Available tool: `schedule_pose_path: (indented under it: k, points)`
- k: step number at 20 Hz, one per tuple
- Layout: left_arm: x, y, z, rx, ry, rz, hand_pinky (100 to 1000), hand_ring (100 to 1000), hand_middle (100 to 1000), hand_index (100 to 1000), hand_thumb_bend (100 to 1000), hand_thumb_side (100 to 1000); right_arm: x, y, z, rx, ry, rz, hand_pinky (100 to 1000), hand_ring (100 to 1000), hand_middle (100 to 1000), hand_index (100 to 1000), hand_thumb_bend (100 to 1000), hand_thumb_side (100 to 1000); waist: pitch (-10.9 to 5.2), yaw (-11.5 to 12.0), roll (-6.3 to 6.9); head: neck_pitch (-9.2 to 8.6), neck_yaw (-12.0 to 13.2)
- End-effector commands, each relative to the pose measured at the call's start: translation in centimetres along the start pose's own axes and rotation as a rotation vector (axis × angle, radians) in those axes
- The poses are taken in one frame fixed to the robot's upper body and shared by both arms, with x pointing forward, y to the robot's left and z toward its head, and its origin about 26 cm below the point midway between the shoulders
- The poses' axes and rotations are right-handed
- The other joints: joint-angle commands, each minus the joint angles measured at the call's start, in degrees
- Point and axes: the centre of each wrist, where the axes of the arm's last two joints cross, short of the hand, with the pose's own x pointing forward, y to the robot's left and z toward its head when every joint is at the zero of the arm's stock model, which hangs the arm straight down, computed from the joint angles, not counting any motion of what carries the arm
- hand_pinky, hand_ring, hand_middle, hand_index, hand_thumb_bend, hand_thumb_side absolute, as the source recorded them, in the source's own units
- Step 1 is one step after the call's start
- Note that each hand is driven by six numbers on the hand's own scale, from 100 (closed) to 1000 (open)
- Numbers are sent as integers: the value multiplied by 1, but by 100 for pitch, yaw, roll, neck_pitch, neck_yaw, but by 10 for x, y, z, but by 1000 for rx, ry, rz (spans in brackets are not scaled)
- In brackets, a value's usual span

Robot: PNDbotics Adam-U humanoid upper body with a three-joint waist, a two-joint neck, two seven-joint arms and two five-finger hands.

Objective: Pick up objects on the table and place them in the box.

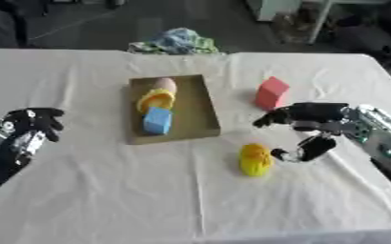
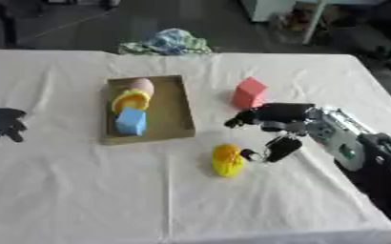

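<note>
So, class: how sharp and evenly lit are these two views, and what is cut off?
Left eye view: soft all over, even light, faint shadow under the yellow object. Right eye view: equally soft; left hand cropped at the edge, right hand whole.

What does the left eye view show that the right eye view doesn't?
Only the left eye view shows the left forearm running down to the lower left corner behind the left hand. Only the right eye view shows more of the right arm's dark bulk at the right edge; there the left hand is cut off at the edge. Both share the box holding a blue block, a yellow piece and a pinkish piece, plus the red block, the yellow toy and the right hand open beside it.
</note>
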Motion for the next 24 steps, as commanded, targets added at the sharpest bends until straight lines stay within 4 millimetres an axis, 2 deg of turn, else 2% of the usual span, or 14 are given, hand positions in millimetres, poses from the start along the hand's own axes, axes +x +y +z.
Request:
schedule_pose_path:
  k: [1, 7, 18, 24]
  points:
    - [5, 13, 1, -3, -20, 16, 712, 543, 573, 796, 100, 921, -3, -14, 8, 29, 0, 48, 818, 850, 851, 972, 278, 528, -85, 0, -68, 21, 7]
    - [6, 19, 2, -12, -33, 87, 712, 543, 573, 797, 100, 920, 1, -19, 3, 63, -25, 45, 815, 844, 828, 957, 254, 520, -86, 9, -64, 21, -7]
    - [7, 19, 2, -13, -36, 103, 712, 543, 573, 798, 100, 922, 9, -20, -17, 80, -52, 57, 811, 812, 790, 935, 235, 527, -82, 24, -56, 21, -39]
    - [7, 17, 1, -16, -35, 108, 712, 543, 573, 799, 100, 928, 16, -21, -22, 46, -50, 127, 806, 753, 742, 913, 281, 486, -78, 27, -65, 21, -39]
